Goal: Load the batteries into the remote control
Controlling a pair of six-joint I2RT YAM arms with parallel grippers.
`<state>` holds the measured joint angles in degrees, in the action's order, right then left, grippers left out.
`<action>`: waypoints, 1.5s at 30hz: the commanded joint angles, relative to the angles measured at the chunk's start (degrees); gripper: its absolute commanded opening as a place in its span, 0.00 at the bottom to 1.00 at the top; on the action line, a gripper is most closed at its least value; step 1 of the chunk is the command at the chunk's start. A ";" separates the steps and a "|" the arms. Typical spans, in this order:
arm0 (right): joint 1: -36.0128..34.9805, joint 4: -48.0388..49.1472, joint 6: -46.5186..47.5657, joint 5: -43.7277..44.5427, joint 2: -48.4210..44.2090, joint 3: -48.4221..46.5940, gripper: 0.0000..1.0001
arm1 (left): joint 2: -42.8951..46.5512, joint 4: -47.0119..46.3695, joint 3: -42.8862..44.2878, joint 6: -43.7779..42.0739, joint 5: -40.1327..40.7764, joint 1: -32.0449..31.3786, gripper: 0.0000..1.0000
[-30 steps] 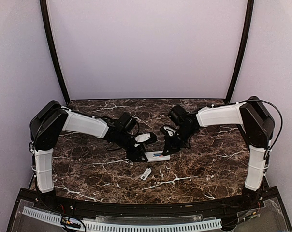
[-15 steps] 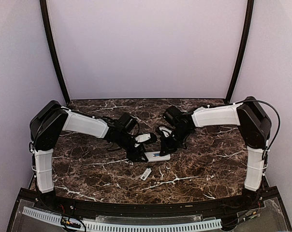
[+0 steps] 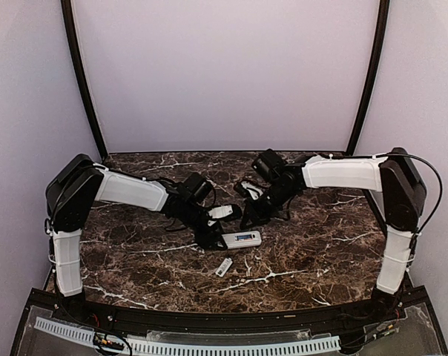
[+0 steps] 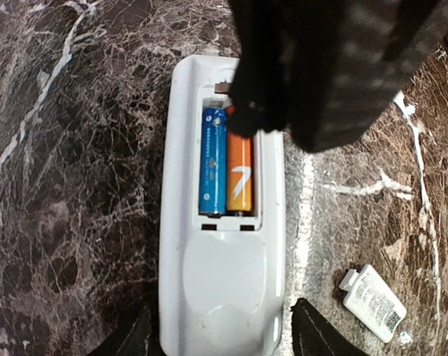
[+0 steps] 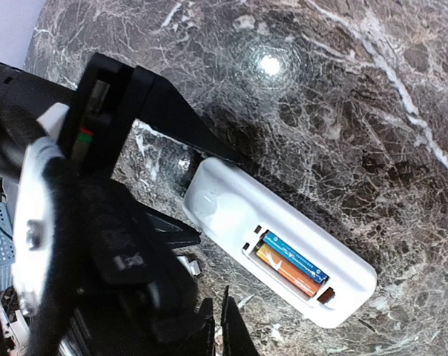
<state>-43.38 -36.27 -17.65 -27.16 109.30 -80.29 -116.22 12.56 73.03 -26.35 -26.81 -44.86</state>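
Note:
The white remote control point(image 4: 222, 245) lies face down on the marble, its battery bay uncovered. A blue battery point(image 4: 213, 162) and an orange battery point(image 4: 239, 178) sit side by side in the bay. My left gripper point(image 4: 224, 335) is open, its fingers point(image 4: 131, 337) standing either side of the remote's near end with a thin gap. My right gripper point(image 5: 218, 326) is shut and empty, hovering just above the remote point(image 5: 283, 245) beside the bay. In the top view the remote point(image 3: 241, 239) lies between the left gripper point(image 3: 215, 236) and the right gripper point(image 3: 252, 215).
A small flat white loose piece point(image 4: 374, 302) lies on the marble to the right of the remote, and shows in front of it in the top view point(image 3: 223, 267). The marble table point(image 3: 320, 245) has a purple back wall and two dark curved posts.
My right gripper has lifted off the remote and drawn back toward the wall. The left jaws have widened a little round the remote, which stays in place.

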 commanded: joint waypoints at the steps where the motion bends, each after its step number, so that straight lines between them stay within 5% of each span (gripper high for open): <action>1: 0.36 4.05 3.72 -1.60 -4.56 1.89 0.07 | 4.13 3.32 -0.51 2.12 1.08 0.30 0.65; 9: 1.18 9.30 12.64 -4.35 -10.90 5.07 0.29 | 12.31 -0.07 -2.10 5.67 -0.96 1.53 0.78; 20: -1.79 15.68 51.97 -6.17 -14.60 7.63 0.69 | 25.74 -4.82 -9.30 23.96 11.69 5.15 0.79; 30: -11.42 4.64 81.16 -4.04 -6.65 5.15 0.80 | 35.66 -0.24 -15.79 30.18 18.82 7.22 0.83; 39: -13.33 -9.79 88.28 2.32 7.71 -8.69 0.76 | 35.24 2.05 -14.09 30.13 19.65 7.42 0.83; 45: -13.93 -11.27 90.55 5.51 11.95 -11.07 0.73 | 35.44 2.34 -13.86 29.86 19.97 7.46 0.82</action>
<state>-56.40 -43.03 69.52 -24.69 119.57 -89.67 -81.71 13.04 58.46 3.27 -7.46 -37.76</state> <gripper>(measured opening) 0.736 0.824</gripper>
